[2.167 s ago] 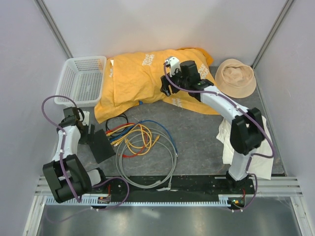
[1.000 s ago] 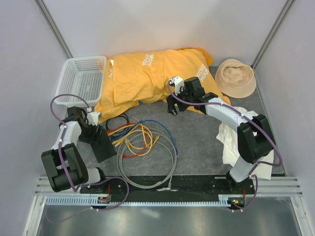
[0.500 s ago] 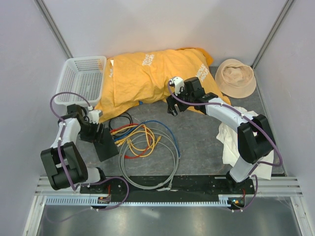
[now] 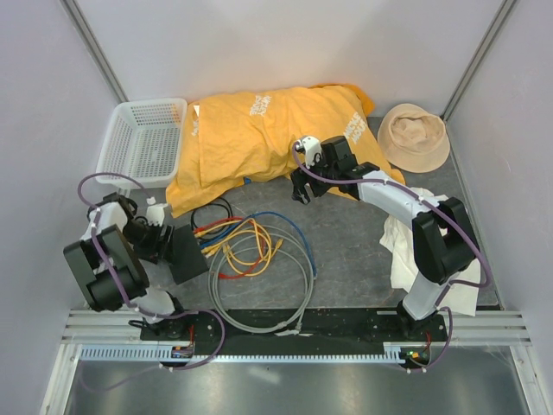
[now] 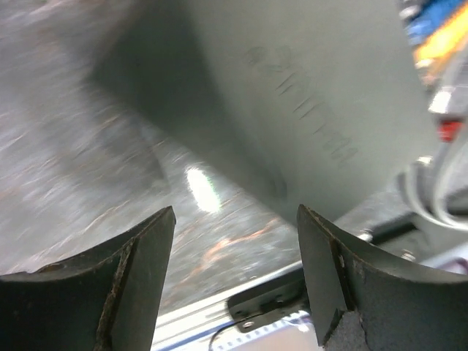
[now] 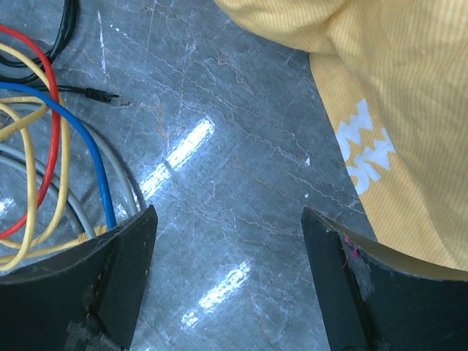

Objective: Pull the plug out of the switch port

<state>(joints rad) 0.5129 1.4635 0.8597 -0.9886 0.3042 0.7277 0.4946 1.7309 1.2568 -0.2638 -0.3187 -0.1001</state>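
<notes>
Left claw (image 5: 234, 217) is spread wide with nothing in it, still moving close beside the black switch (image 4: 183, 255), which sits on the tabletop (image 4: 354, 251) by the left arm. Red, yellow and blue cables (image 4: 240, 244) bunch up at the switch's right edge, can't tell which plugs are seated. Right claw (image 6: 227, 248) is wide too, empty, hanging over bare tabletop just beside the yellow cloth (image 4: 259, 130).
</notes>
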